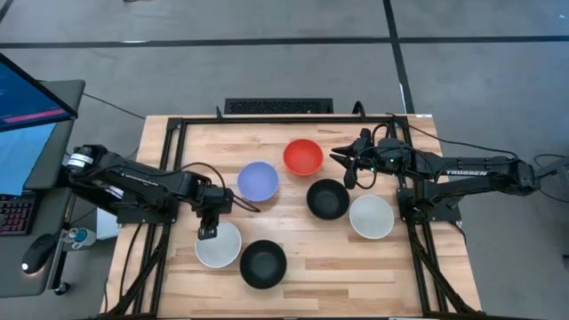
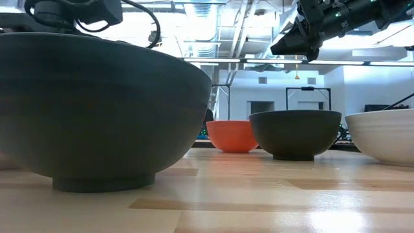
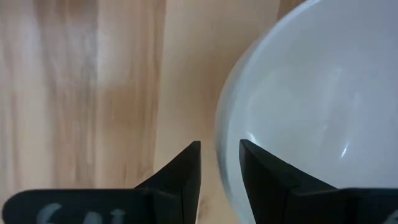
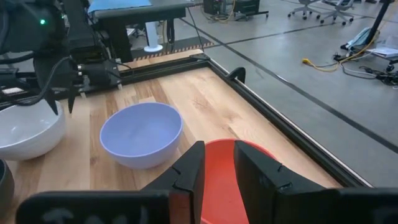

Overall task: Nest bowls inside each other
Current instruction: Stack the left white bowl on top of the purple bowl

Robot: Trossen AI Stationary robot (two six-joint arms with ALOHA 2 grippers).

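Note:
Six bowls stand on their bases on the wooden table: pale blue (image 1: 258,180), red (image 1: 303,156), black (image 1: 327,198), white (image 1: 371,216), another white (image 1: 218,244) and another black (image 1: 263,263). My left gripper (image 1: 207,233) points down at the far rim of the near white bowl (image 3: 298,106). It is open by a narrow gap (image 3: 219,146), one finger outside the rim and one inside, with wood showing between the outer finger and the wall. My right gripper (image 1: 342,167) hangs high above the table (image 2: 291,45), just right of the red bowl (image 4: 219,186), open narrowly and holding nothing.
A black metal frame (image 1: 178,133) runs along the table's far and side edges. A monitor, keyboard and mouse (image 1: 37,253) lie off the left side. Bare wood shows along the near edge, right of the near black bowl (image 2: 97,110).

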